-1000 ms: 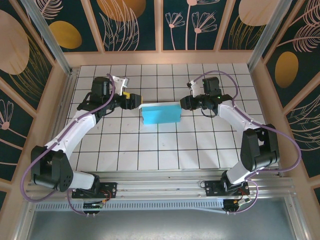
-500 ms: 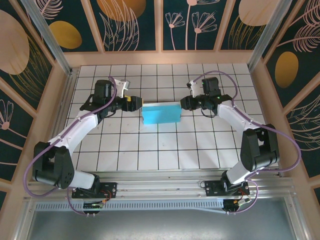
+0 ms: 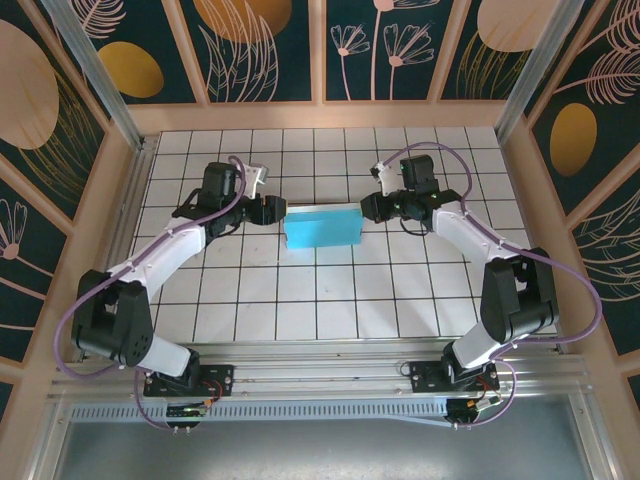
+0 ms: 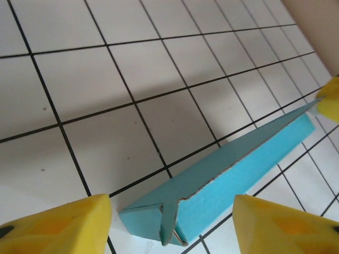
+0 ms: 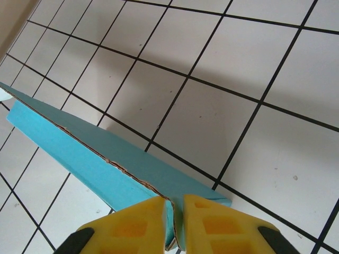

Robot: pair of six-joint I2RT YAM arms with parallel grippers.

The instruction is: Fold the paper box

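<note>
The paper box (image 3: 322, 227) is a shallow teal rectangle about two tiles wide, lying mid-table. My left gripper (image 3: 272, 209) is open just off the box's left end; in the left wrist view that near corner of the box (image 4: 222, 177), with its folded flap, lies between the wide-apart yellow fingers (image 4: 58, 225). My right gripper (image 3: 366, 206) is shut on the box's right end wall. In the right wrist view the yellow fingers (image 5: 204, 225) pinch the thin card edge of the box (image 5: 90, 153).
The white tiled table (image 3: 330, 290) is ringed by a wooden rim (image 3: 320, 115) and patterned walls. Open tiles lie in front of the box toward the metal rail (image 3: 320, 365) at the arm bases.
My left gripper has come down toward the box's left end: its fingers closed partway and the arm turned slightly. The box and the right gripper have stayed put.
</note>
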